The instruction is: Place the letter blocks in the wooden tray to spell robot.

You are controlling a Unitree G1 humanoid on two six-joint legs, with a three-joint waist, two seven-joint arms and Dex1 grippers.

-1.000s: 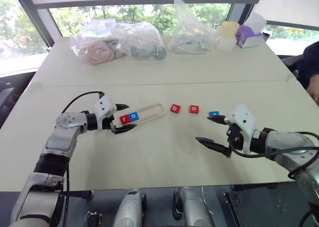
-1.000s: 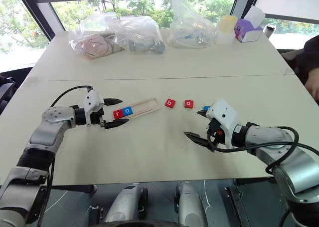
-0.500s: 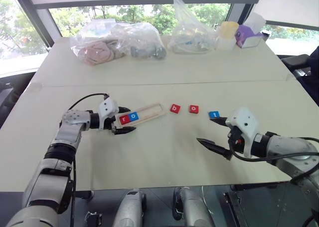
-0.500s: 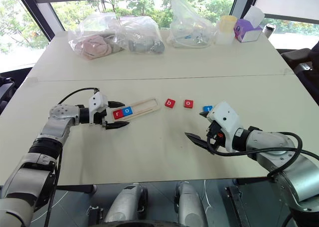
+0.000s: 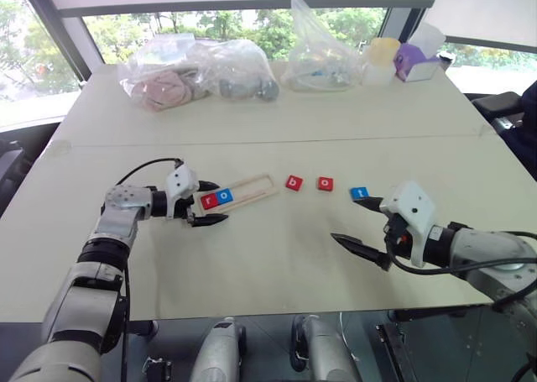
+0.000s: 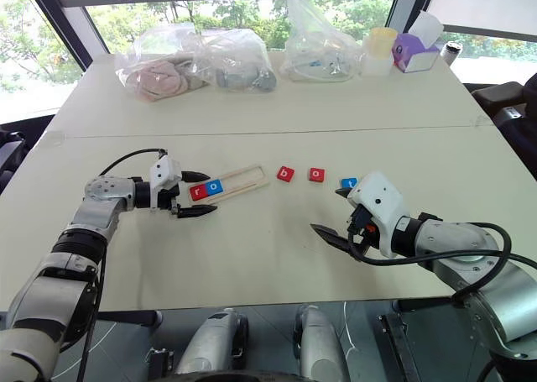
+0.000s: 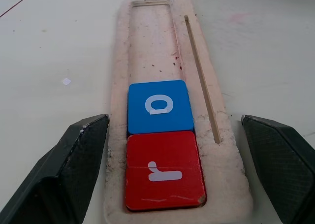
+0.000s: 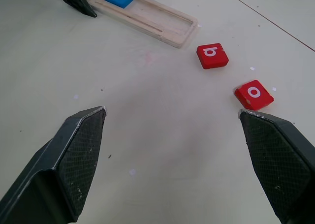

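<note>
Tiles number five, three red and two blue. Two of them, the red r [image 7: 164, 170] and blue o [image 7: 158, 106], sit side by side at the near end of the wooden tray [image 5: 252, 189], which lies between the spread fingers of my left gripper [image 5: 204, 203]; the fingers flank the tray's rim (whether they touch it I cannot tell). My right gripper [image 5: 359, 223] hovers wide open and empty. Ahead of it lie the red b [image 8: 212, 55] and red o [image 8: 253, 94]; the blue t [image 5: 359, 193] sits just beside its upper finger.
</note>
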